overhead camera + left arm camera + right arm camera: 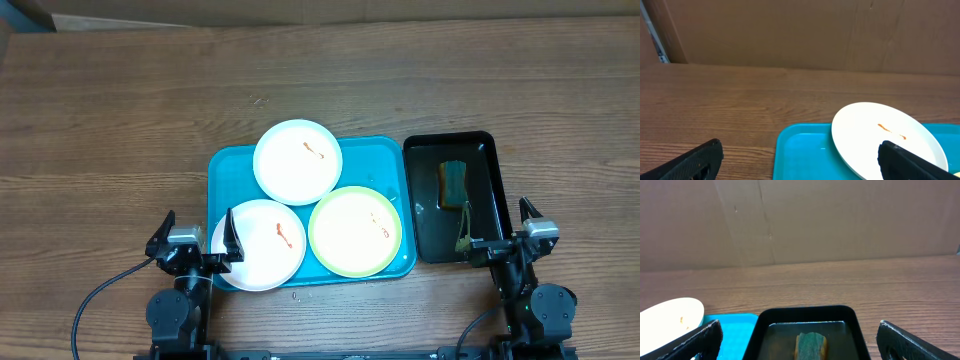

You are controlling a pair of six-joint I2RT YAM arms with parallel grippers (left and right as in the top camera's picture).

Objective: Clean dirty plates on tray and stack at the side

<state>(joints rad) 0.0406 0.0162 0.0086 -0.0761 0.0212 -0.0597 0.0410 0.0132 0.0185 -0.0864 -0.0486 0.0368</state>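
The teal tray holds three plates, each with an orange-red smear. One white plate sits at the back. Another white plate sits at the front left and overhangs the rim. The yellow-green plate sits at the front right. My left gripper is open and empty at the tray's front left corner, its right finger over the near white plate. In the left wrist view the open left gripper frames the tray and the back white plate. My right gripper is open and empty.
A narrower black tray stands right of the teal tray with shallow water and a green-and-yellow sponge. The right wrist view shows this black tray and the sponge between the open fingers. A brown cardboard wall stands behind the wooden table.
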